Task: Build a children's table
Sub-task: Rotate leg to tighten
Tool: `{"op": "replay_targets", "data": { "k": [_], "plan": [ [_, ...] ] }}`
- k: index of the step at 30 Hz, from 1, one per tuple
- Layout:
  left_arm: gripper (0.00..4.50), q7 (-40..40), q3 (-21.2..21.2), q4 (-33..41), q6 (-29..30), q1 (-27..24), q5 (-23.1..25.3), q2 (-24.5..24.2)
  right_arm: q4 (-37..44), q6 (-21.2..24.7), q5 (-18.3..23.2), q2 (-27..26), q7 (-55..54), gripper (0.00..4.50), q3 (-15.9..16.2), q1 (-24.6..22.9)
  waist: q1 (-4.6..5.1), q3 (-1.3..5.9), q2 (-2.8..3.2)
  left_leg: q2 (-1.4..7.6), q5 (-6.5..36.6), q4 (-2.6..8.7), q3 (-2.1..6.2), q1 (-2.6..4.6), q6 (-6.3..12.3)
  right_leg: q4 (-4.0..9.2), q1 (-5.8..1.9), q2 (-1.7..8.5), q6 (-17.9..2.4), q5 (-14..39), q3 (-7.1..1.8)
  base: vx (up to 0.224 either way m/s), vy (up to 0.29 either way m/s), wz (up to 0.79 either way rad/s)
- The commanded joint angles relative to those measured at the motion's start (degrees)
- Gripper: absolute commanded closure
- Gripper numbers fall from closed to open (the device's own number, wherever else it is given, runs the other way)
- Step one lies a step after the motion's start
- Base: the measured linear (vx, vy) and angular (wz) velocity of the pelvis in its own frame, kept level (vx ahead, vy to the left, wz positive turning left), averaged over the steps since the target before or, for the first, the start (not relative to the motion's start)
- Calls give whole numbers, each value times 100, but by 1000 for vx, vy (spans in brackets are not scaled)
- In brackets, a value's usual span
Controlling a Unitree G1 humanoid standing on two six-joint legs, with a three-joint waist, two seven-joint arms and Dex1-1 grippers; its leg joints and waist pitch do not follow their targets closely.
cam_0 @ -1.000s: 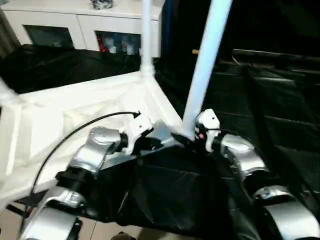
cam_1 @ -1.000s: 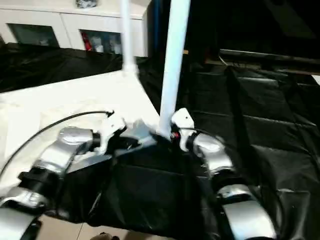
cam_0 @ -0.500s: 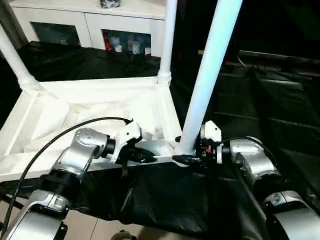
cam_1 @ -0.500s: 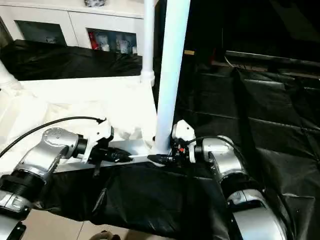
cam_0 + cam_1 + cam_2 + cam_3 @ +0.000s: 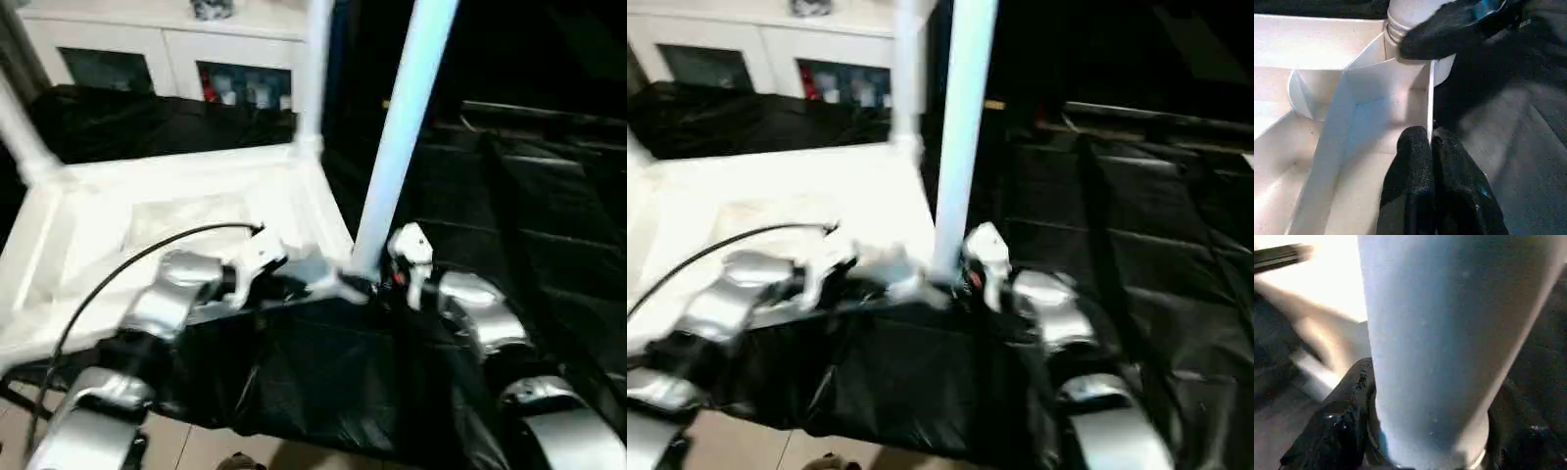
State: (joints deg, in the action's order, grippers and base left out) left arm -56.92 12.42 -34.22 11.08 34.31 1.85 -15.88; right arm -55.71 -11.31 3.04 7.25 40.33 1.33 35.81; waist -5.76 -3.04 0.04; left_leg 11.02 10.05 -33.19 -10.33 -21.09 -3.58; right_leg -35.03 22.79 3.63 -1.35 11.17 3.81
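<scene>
From my remote seat: the tabletop (image 5: pixel 186 211) lies upside down, ribbed side up, on a surface draped in black sheeting (image 5: pixel 509 225). 3 legs stand upright in its corner sockets — the near leg (image 5: pixel 402 127) at the corner closest to me, a far leg (image 5: pixel 315 69) behind it, and a third leg (image 5: pixel 22 132) at the far left corner. My left gripper (image 5: pixel 1430 147) has its jaws pressed together on the thin near rim of the tabletop, just beside the near corner. My right gripper (image 5: pixel 1420 431) straddles the base of the near leg, 1 black finger (image 5: pixel 1339 423) on each side, clasping it where it enters the socket. Behind the work stands a white cabinet (image 5: pixel 147 44) with glass doors. A black cable (image 5: pixel 127 264) arcs over my left forearm and crosses the tabletop.
</scene>
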Motion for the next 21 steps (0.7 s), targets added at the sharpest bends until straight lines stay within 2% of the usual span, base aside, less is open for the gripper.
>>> {"op": "replay_targets", "data": {
  "k": [1, 3, 4, 6, 8, 9, 11, 12, 15, 19, 21],
  "plan": [
    [450, 559, -84, 52, 39, 260, -66, 336, -225, 166, -183, -339, -466, 180, 171, -15, 6, 324, -12, 267, 1476, 437, 108, 112, -17, 516, -208, 533, -1044, 1886, -303, 0, 0, 0],
    [450, 817, -100, 16, 90, 297, -32, 467, -285, 198, -219, -450, -815, 180, 147, 14, 10, 338, -17, 255, 1381, 425, 101, 83, 45, 494, -234, 529, -1057, 1678, -306, 0, 0, 0],
    [450, 1283, -123, -83, 133, 360, 49, 732, -431, 282, -280, -672, -1455, 180, 99, 104, 13, 344, -5, 252, 1335, 420, 97, 84, 61, 487, -233, 524, -1068, 1584, -308, 0, 0, 0],
    [450, 1477, -111, -127, 136, 383, 93, 873, -497, 255, -338, -791, -1663, 180, 118, 145, 14, 356, -7, 251, 1213, 409, 94, 99, 54, 472, -230, 519, -1110, 1383, -303, 0, 0, 0],
    [450, 1546, -80, -140, 115, 387, 100, 980, -517, 118, -503, -854, -1710, 180, 255, 150, 12, 358, -14, 238, 1151, 394, 81, 68, 120, 462, -249, 517, -1119, 1223, -300, 0, 0, 0],
    [450, 1506, -60, -133, 99, 384, 95, 1026, -536, -1, -581, -875, -1665, 124, 335, 146, 3, 367, -20, 232, 1094, 387, 79, 54, 176, 448, -262, 514, -1116, 1113, -298, 0, 0, 0],
    [450, 1441, -24, -126, 64, 381, 117, 1022, -549, -69, -560, -883, -1578, 110, 325, 148, 2, 368, -15, 233, 1060, 383, 76, 51, 228, 439, -260, 515, -1139, 1029, -298, 0, 0, 0],
    [450, 1278, 2, -76, 33, 352, 99, 937, -512, -67, -418, -858, -1422, 104, 220, 151, 2, 370, -5, 231, 1044, 380, 75, 45, 262, 431, -266, 511, -1152, 988, -296, 0, 0, 0],
    [450, 1016, 15, -15, -36, 298, 68, 775, -479, -217, -426, -751, -1378, 63, 244, 163, 4, 365, 1, 240, 1113, 389, 79, 56, 266, 446, -263, 518, -1156, 1067, -294, 0, 0, 0],
    [450, 593, 42, 78, -115, 221, 12, 563, -458, -314, -388, -605, -1024, 58, 260, 178, 14, 374, -2, 242, 1041, 381, 77, 43, 304, 418, -275, 514, -1212, 883, -296, 0, 0, 0],
    [450, -21, 65, 218, -185, 135, -134, 276, -390, -428, -382, -353, -203, 58, 360, 142, 34, 376, -6, 233, 974, 370, 79, 12, 379, 397, -307, 518, -1273, 767, -285, 0, 0, 0]
  ]
}}
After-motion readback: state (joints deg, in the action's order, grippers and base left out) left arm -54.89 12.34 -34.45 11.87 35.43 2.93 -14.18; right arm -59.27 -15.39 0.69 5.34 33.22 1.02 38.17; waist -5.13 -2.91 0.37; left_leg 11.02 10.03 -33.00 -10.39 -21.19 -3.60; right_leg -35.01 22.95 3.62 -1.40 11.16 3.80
